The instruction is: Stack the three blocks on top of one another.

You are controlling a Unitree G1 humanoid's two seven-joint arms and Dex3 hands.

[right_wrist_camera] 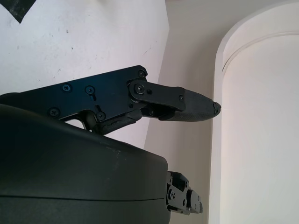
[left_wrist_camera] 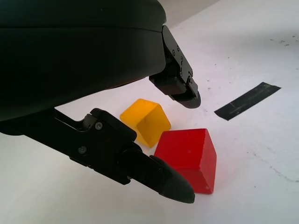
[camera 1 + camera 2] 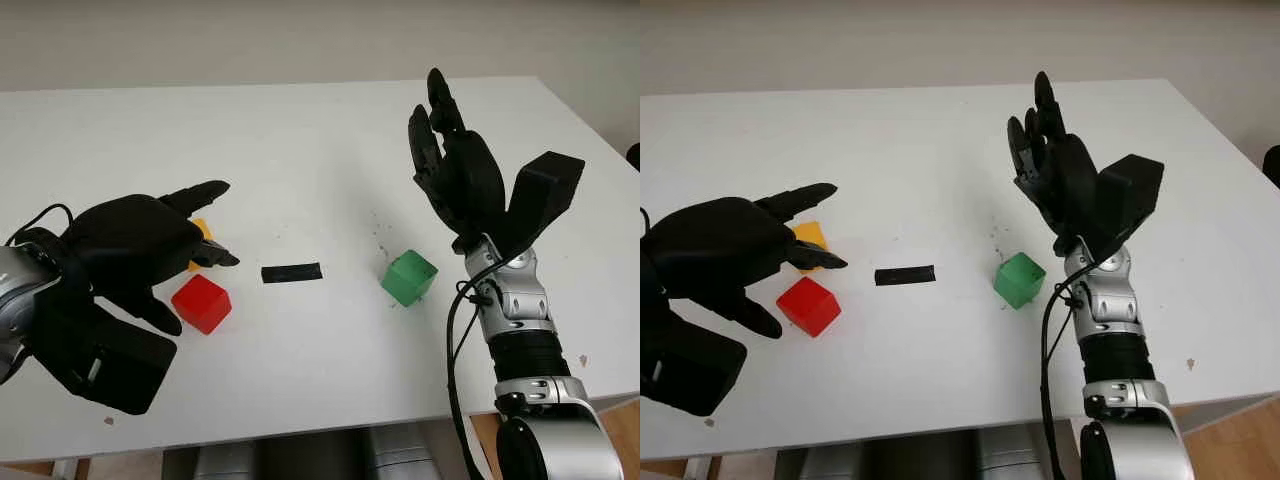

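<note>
Your left hand [image 3: 150,250] hovers above the table [image 3: 300,150] at the near left, palm down, holding nothing and open. Its fingertips [image 2: 184,95] sit over the yellow block [image 3: 810,236] and the red block [image 3: 201,303], not touching either.

Red block: flat on the table, just in front of the left hand's fingers, tilted corner-on to you. Yellow block: just behind the red one, on the far side, partly hidden under the left hand from the head camera. In the left wrist view the two blocks look very close together; you cannot tell whether they touch.

Green block [image 3: 409,277]: alone on the table right of centre, well apart from the other two. No block sits on another.

A strip of black tape [image 3: 291,272] lies flat on the table between the red block and the green block.

Your right hand [image 3: 455,165] is raised above the table behind and to the right of the green block, fingers pointing up and away, open, holding nothing.
</note>
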